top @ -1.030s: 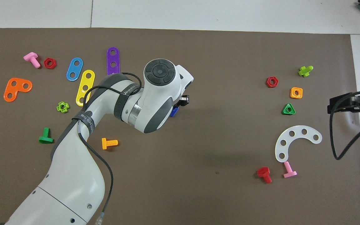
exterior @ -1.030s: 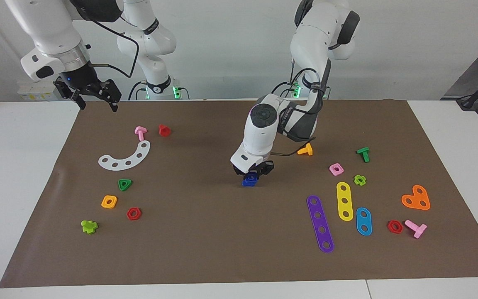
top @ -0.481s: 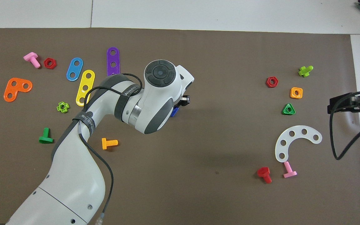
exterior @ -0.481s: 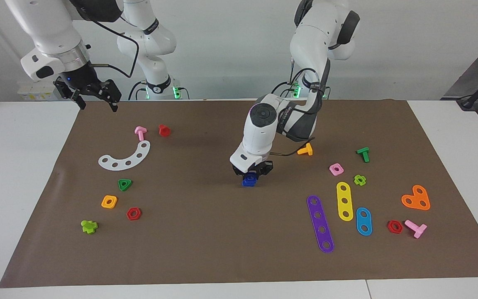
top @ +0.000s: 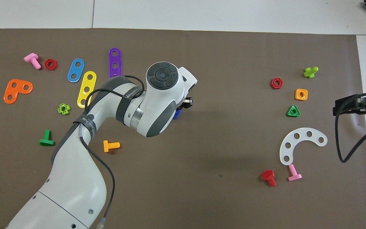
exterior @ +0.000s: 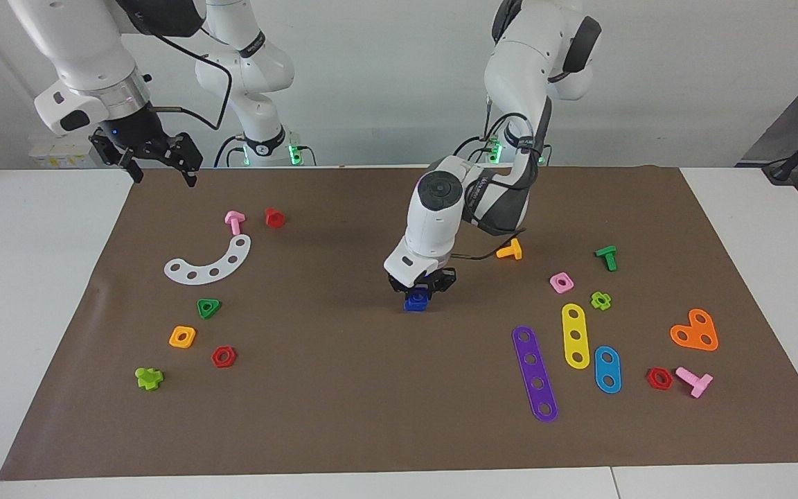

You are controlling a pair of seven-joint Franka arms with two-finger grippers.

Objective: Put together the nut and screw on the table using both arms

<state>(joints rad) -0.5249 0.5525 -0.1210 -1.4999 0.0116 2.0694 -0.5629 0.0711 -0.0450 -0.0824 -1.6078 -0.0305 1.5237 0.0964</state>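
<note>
Take the mat as a clock face with twelve pointing straight away from the robots.

Nearest the robots, at about four o'clock, a red screw and a pink screw lie side by side, just nearer than a white curved strip. At about eight o'clock lies an orange screw.

At three o'clock the right claw waits in the air over the mat's edge on the counter, its fingers spread and holding nothing.

At the middle of the dial the left claw points down at the nut, which rests on the mat. Its fingers stand on either side of the blue piece. I cannot tell whether they pinch it or only flank it. From above, only a blue corner shows under the wrist. The screw cannot be told apart from the nut.

Farther out, at two o'clock, lie a green triangular nut, an orange square nut and a red hex nut. At ten o'clock lie a yellow strip, a blue strip and a purple strip.
</note>
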